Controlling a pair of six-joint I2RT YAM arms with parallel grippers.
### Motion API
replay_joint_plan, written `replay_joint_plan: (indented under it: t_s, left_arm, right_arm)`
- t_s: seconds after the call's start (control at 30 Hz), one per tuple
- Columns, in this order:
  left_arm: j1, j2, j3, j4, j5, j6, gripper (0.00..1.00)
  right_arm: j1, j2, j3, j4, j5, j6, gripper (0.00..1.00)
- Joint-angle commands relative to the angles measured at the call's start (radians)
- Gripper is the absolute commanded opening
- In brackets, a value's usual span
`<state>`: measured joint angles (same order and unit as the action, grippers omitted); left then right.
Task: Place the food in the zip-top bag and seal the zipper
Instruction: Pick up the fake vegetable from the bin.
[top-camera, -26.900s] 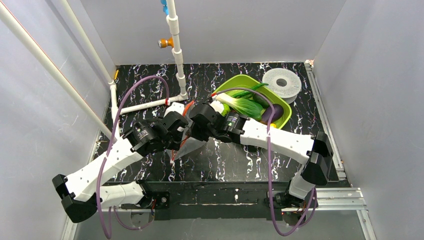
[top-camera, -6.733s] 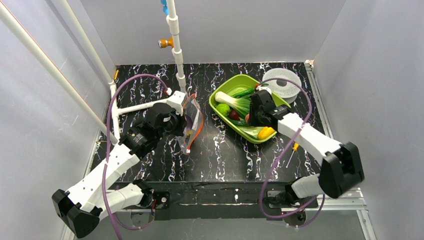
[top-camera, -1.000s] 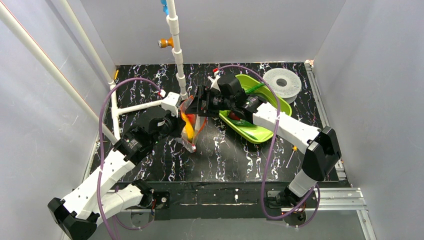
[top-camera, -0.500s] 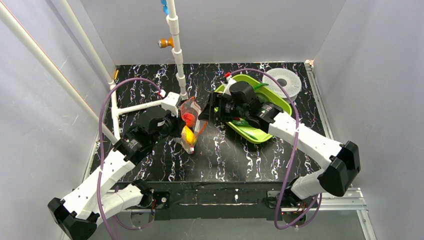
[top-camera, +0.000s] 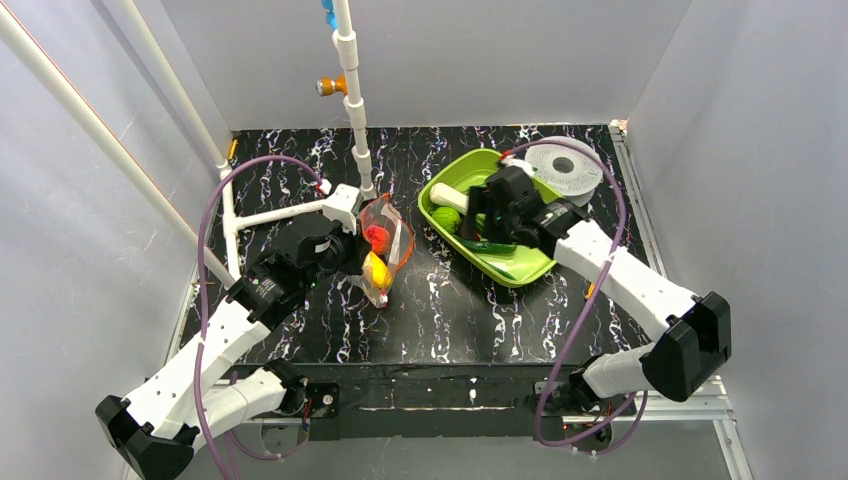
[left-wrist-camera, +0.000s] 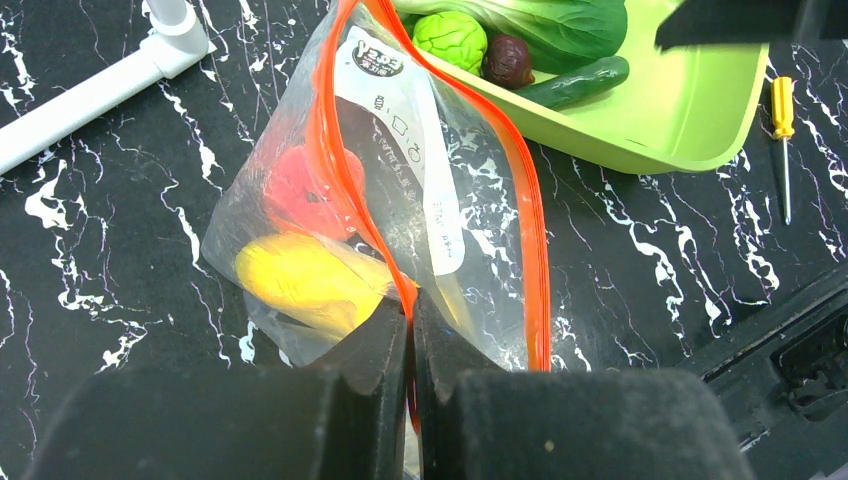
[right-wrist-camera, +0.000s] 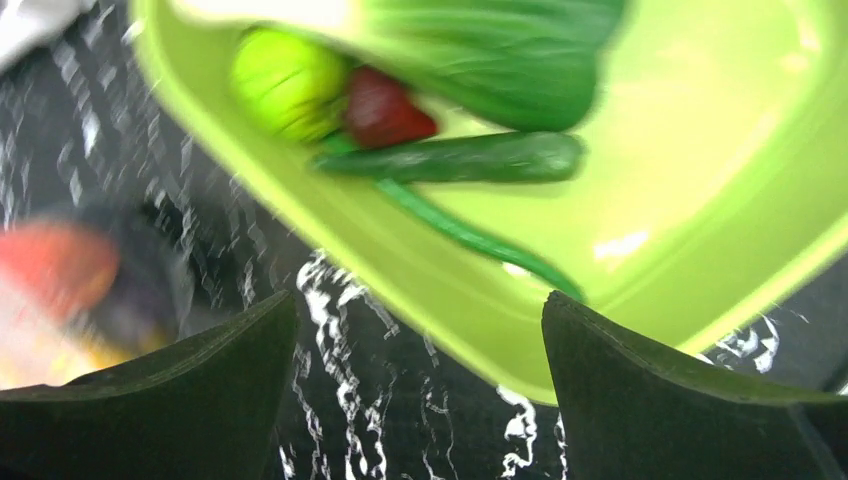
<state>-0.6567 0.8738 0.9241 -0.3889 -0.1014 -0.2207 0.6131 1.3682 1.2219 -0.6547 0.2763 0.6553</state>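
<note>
Since the bag (left-wrist-camera: 400, 150) would slump if left alone, the left gripper (left-wrist-camera: 410, 320) is clamped on one lip of it, right at the zipper (left-wrist-camera: 530, 230). It holds the bag up a little left of the middle of the table (top-camera: 450, 320), with the mouth gaping toward the tray (left-wrist-camera: 690, 110). A red fruit (left-wrist-camera: 295, 190) and a yellow fruit (left-wrist-camera: 300, 280) lie at the bottom, so I'd say the filling is partly done.

The tray sits toward the far right corner and holds the bok choy (left-wrist-camera: 540, 20), a round green one (left-wrist-camera: 450, 38), a small dark one (left-wrist-camera: 507, 60), the cucumber (left-wrist-camera: 575, 82) and a thin pepper (right-wrist-camera: 470, 238). The right gripper (right-wrist-camera: 420, 310) hangs over the tray, jaws spread wide with nothing between them. To my eye it is lined up to take the next piece. The zipper is unsealed along its whole length, and I'd guess closing it comes last.
</note>
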Motion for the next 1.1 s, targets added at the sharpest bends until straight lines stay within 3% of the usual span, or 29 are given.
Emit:
replay_joint_plan:
  t_s: [0.0, 0.17, 0.27, 0.83, 0.93, 1.07]
  left_arm:
    - [-0.002, -0.007, -0.002, 0.019, -0.005, -0.003, 0.0]
    - [-0.003, 0.004, -0.001, 0.016, -0.009, -0.002, 0.0]
    - [-0.003, 0.006, -0.002, 0.017, -0.012, -0.002, 0.0]
    - [-0.002, 0.006, 0.0, 0.016, 0.004, -0.002, 0.0]
    - [-0.003, 0.005, 0.001, 0.016, 0.003, -0.002, 0.0]
    - [-0.003, 0.007, 0.0, 0.015, 0.003, -0.002, 0.0]
  right_arm:
    - [-0.199, 0.0, -0.1, -0.02, -0.127, 0.232, 0.94]
    - [-0.22, 0.006, -0.183, 0.09, -0.144, 0.413, 0.93]
    - [-0.22, 0.052, -0.17, 0.034, -0.061, 0.542, 0.93]
    - [-0.259, 0.385, -0.009, 0.063, 0.023, 0.634, 0.84]
    - [-0.263, 0.421, 0.003, 0.042, 0.034, 0.632, 0.74]
    - [-0.263, 0.427, -0.037, 0.062, 0.033, 0.635, 0.51]
